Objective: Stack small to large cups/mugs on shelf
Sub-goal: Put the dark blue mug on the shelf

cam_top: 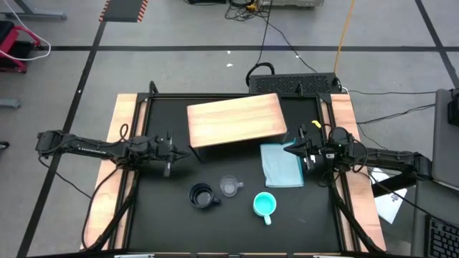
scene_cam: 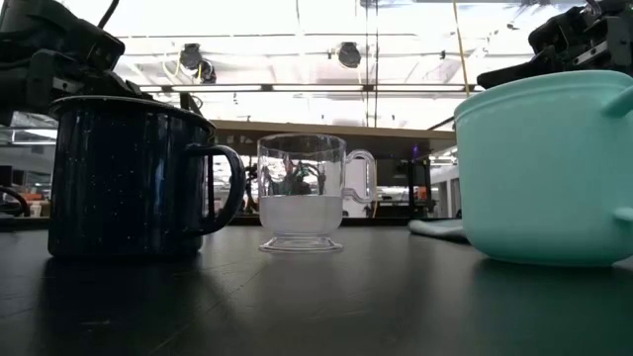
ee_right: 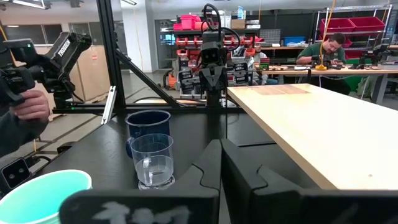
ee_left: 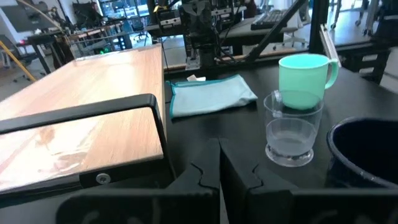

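Observation:
Three cups stand upright on the black table near its front: the dark navy mug (cam_top: pixel 201 196), the clear glass cup (cam_top: pixel 229 187) and the turquoise mug (cam_top: pixel 265 205). They also show in the low view: navy (scene_cam: pixel 129 178), glass (scene_cam: pixel 302 193), turquoise (scene_cam: pixel 549 168). The wooden shelf (cam_top: pixel 235 119) stands at the far middle on a dark base. My left gripper (cam_top: pixel 185 152) is shut and empty, left of the shelf's near edge. My right gripper (cam_top: pixel 287 150) is shut and empty, over the blue cloth's far end.
A light-blue folded cloth (cam_top: pixel 281 164) lies in front of the shelf's near right corner, between the shelf and my right arm. Wooden side rails (cam_top: pixel 115 165) border the table left and right. In the right wrist view a person's hand (ee_right: pixel 25 109) shows beyond the table.

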